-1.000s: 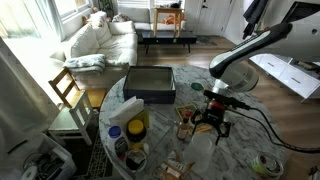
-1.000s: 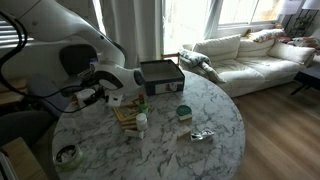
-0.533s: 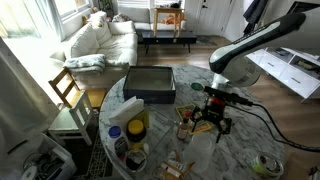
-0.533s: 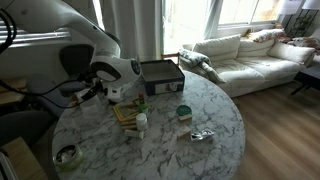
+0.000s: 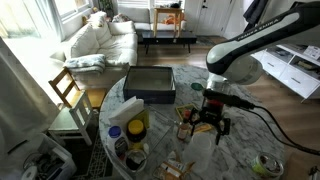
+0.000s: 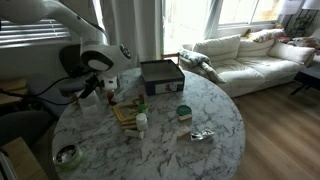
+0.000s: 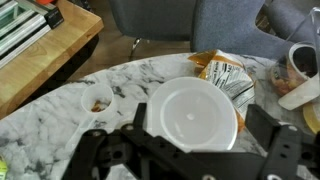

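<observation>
Looking across the marble table [image 5: 243, 156], you have the black box [image 5: 150, 84] in the upper middle of the frame. The gripper [image 5: 214, 126] hangs right of centre, its jaws spread wide and holding nothing.

In the wrist view the white round tub [image 7: 192, 115] sits mid-frame between the two fingers. A crumpled snack bag [image 7: 228, 72] lies at its upper right edge, touching or just behind it.

The tub stands on the table, its top turned up toward the camera. Being round, it has no long axis across the table.

My judgement of the risks:
- A finger coming down on the rim rather than beside it could tip or shove the tub.
- The finger on the bag's side could snag the foil and drag it along.
- The smooth white edge may slip between the pads.
</observation>
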`<action>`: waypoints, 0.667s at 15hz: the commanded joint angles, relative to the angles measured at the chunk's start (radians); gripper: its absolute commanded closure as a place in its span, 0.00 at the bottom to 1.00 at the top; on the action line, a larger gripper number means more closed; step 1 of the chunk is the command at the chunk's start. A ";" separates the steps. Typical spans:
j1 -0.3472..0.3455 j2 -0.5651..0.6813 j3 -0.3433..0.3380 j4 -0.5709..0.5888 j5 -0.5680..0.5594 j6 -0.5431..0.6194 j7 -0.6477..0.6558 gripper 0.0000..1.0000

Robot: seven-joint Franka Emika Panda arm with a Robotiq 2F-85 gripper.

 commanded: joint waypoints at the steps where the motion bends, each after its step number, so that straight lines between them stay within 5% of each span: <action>1: 0.011 -0.043 0.023 -0.063 -0.026 0.105 -0.053 0.00; 10: 0.014 -0.048 0.058 -0.100 -0.071 0.224 -0.081 0.00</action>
